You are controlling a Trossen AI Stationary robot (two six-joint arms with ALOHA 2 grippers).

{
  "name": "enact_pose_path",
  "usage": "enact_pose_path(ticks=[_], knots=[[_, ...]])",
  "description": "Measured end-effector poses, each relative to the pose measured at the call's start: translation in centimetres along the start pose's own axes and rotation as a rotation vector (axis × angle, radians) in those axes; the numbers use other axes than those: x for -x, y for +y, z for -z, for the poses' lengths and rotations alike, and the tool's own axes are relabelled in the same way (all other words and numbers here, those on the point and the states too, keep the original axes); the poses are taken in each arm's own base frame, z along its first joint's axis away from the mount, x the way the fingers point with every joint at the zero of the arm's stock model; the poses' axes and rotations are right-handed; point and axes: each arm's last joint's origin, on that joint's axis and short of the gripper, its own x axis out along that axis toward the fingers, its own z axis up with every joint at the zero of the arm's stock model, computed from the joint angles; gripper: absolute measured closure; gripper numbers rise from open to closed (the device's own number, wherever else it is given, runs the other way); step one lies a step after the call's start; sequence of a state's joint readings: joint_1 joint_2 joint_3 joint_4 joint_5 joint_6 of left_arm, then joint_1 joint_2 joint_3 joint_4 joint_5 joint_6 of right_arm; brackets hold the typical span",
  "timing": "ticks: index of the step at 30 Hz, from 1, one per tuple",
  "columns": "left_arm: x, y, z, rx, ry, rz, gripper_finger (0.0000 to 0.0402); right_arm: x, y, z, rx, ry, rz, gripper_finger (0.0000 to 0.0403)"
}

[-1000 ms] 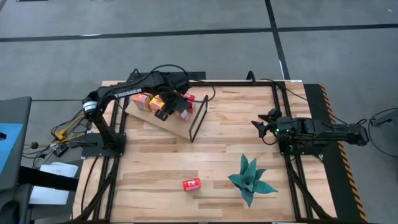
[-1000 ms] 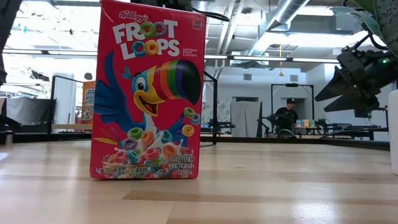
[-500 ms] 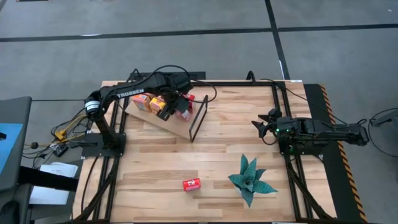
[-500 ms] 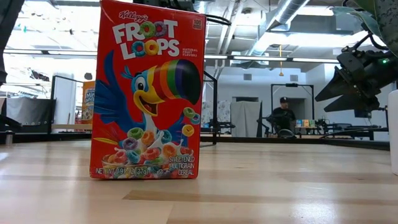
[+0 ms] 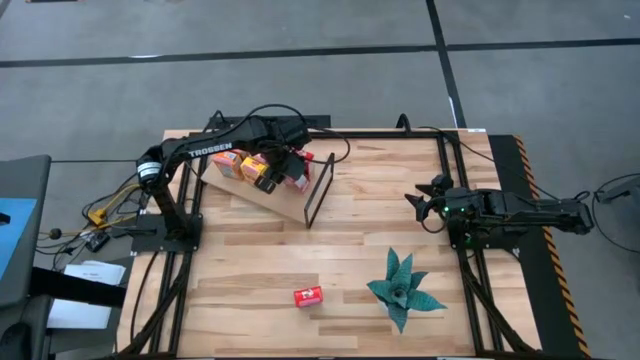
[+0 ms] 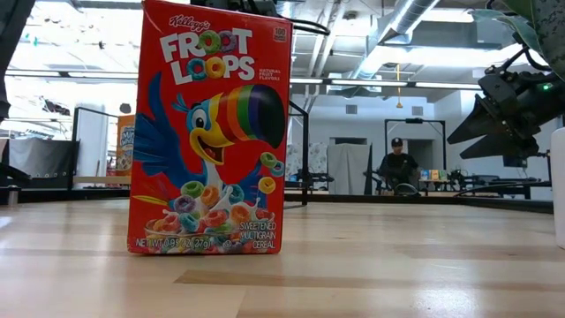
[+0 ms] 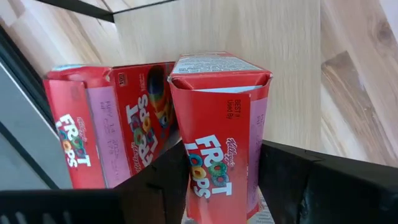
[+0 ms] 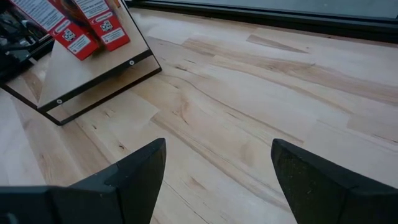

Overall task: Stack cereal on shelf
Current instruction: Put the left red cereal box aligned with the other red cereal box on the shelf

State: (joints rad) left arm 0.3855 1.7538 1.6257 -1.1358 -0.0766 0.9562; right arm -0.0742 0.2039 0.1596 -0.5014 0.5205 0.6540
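Note:
The shelf (image 5: 268, 196), a light board with a black frame (image 5: 320, 190) at its end, lies at the table's far left. On it stand orange, yellow and red cereal boxes (image 5: 240, 164). My left gripper (image 5: 280, 172) hangs over them, shut on a red Froot Loops box (image 7: 217, 137), beside another red box (image 7: 106, 134). One more red cereal box (image 5: 307, 296) (image 6: 209, 132) stands upright on the tabletop near the front edge. My right gripper (image 5: 425, 205) (image 8: 217, 168) waits open at the table's right, with nothing between its fingers. My left gripper pinches the red Froot Loops box between its two fingers, on two opposite faces (image 7: 186, 180) at the box's end nearer the wrist. The fingers come steeply from above. The box points away along the fingers toward the shelf board (image 7: 249, 31); whether its far end rests there I cannot tell.
A green artificial plant (image 5: 403, 290) stands on the table's near right. Black rails (image 5: 445, 180) run around the tabletop. Bare wood lies between the shelf and the right arm. In the low view a person (image 6: 399, 168) sits far back in the room.

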Motion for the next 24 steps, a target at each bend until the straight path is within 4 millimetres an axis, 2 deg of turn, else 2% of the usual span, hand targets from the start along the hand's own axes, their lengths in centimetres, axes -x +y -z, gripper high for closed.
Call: enact_pose_path(ticks=[24], knots=[[0.04, -0.35, -0.32, 0.004, 0.019, -0.002, 0.0218, 0.00, 0.00, 0.00, -0.001, 0.000, 0.000, 0.0086]])
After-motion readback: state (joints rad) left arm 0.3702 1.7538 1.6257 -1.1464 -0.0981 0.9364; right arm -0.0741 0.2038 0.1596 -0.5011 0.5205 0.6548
